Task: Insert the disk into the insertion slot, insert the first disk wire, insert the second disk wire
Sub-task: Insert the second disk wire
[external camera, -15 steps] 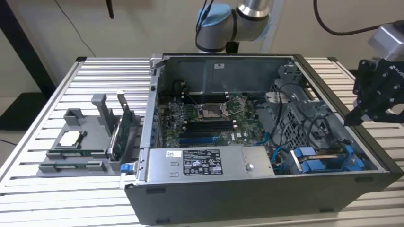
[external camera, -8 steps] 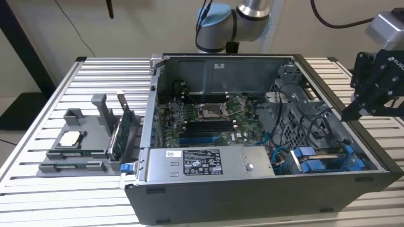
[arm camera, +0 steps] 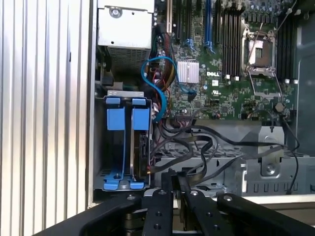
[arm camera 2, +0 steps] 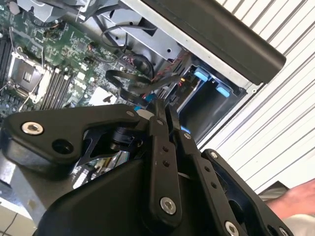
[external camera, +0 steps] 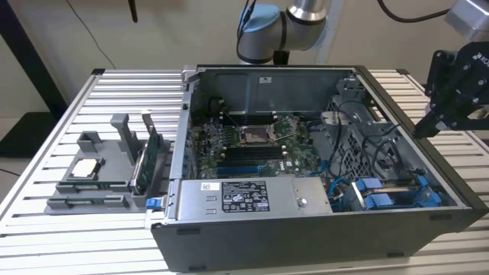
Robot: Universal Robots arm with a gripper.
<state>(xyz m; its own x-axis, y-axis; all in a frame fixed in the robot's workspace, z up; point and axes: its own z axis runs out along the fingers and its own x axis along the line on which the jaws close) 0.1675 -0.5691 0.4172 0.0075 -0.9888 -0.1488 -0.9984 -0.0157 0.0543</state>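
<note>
The disk point(external camera: 399, 188) lies in its blue carrier frame point(arm camera: 127, 142) inside the insertion slot of the dark grey drive cage point(external camera: 359, 203), at the open case's near corner on the exterior view's right. Its blue tabs point(arm camera 2: 203, 76) show at the cage mouth. Black flat wires point(arm camera: 197, 145) and a thin blue wire point(arm camera: 158, 93) loop loosely between the cage and the motherboard. My gripper point(external camera: 423, 130) hangs above the case's wall on the exterior view's right, over the cage and apart from it. Its fingertips point(arm camera 2: 162, 104) are almost shut.
The motherboard point(external camera: 252, 143) fills the case floor and a silver power supply point(external camera: 244, 197) sits along the front. On the exterior view's left, a grey holder point(external camera: 99, 177) carries green cards. A hand point(arm camera 2: 295, 196) rests on the slatted table point(external camera: 77, 240) beside the case.
</note>
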